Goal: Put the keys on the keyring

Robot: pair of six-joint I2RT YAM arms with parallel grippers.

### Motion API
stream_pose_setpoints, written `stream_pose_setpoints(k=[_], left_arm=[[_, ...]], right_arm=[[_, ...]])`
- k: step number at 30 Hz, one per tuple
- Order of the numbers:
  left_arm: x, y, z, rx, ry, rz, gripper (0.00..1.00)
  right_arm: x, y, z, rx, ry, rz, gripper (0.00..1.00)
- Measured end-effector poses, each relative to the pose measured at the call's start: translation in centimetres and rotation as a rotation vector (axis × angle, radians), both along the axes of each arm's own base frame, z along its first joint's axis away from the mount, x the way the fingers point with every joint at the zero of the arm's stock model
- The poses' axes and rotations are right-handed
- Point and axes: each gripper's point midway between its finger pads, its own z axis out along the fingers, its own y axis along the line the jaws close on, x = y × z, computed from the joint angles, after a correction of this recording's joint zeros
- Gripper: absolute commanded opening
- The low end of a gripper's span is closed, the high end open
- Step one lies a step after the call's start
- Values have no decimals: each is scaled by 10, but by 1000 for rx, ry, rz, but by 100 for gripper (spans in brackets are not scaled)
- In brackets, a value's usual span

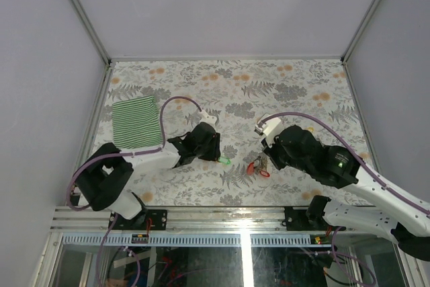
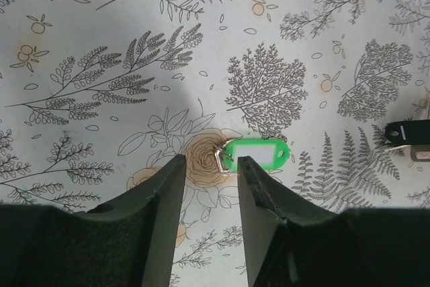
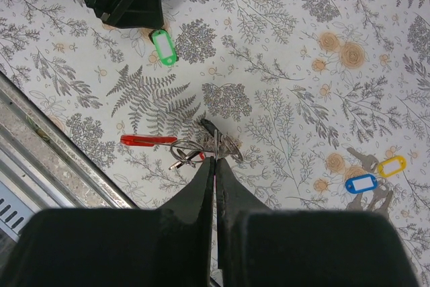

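Lying flat on the flowered table cover (image 1: 302,85), loose and unthreaded: green key (image 2: 255,152), small metal loop at one end, plastic tag at the other. Sits just past the tips of the left gripper (image 2: 211,160), touching neither finger. Jaws apart there, nothing between them. Long axis running across the left wrist view, loop end toward the gap between the fingers, tag end pointing away to the right, toward the right arm in the overhead view.

Off to that side, near but apart: keyring (image 3: 191,149), a tangle of metal ring with a red strip sticking out flat to the left in the right wrist view, roughly along the table's near edge. Lying on the table below the right gripper (image 3: 214,161), jaws pressed together on nothing, high over the cover.

Farther out, well apart from both: yellow key (image 3: 391,165) and blue key (image 3: 361,183), side by side, bare metal blades next to them, untouched.

Judged from this: barely begun. A second bit of red visible at the ring, apart from the red strip; impossible to tell whether the small metal bits at the ring include a key already threaded. Left to do: pick up the green one, thread it, then likely the yellow and the blue. Striped cloth (image 1: 136,122) at the far left, not involved.
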Motion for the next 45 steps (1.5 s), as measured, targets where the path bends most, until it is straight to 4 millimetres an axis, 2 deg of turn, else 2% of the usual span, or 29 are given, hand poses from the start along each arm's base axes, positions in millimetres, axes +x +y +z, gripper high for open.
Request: stream_pose_setpoints(k=[5,9,15,18,23,27,42,45], left_arm=[[-1,0,-10,14,29,13,40],[1,-2,-14,35,35,53,53],[-1,-21,-2,63,-8,152,55],[-2,-25,1,68,-19,203,50],[1,-17,-7,125,-17,285,41],[-2,-11,-14,187,-16,317,40],[-6,-14,-17,213,-17,330,30],[-7,-15,-18,211,-16,328,19]], right_arm=[[0,0,-2,-6,4,0,0],[0,0,-3,-8,7,0,0],[0,-1,-6,-15,10,0,0],[-1,-1,-7,-18,11,0,0],[-1,-1,-7,-18,11,0,0],[-1,-1,-7,-18,12,1,0],[-1,-1,-10,-24,16,1,0],[-1,-1,-10,-24,16,1,0]])
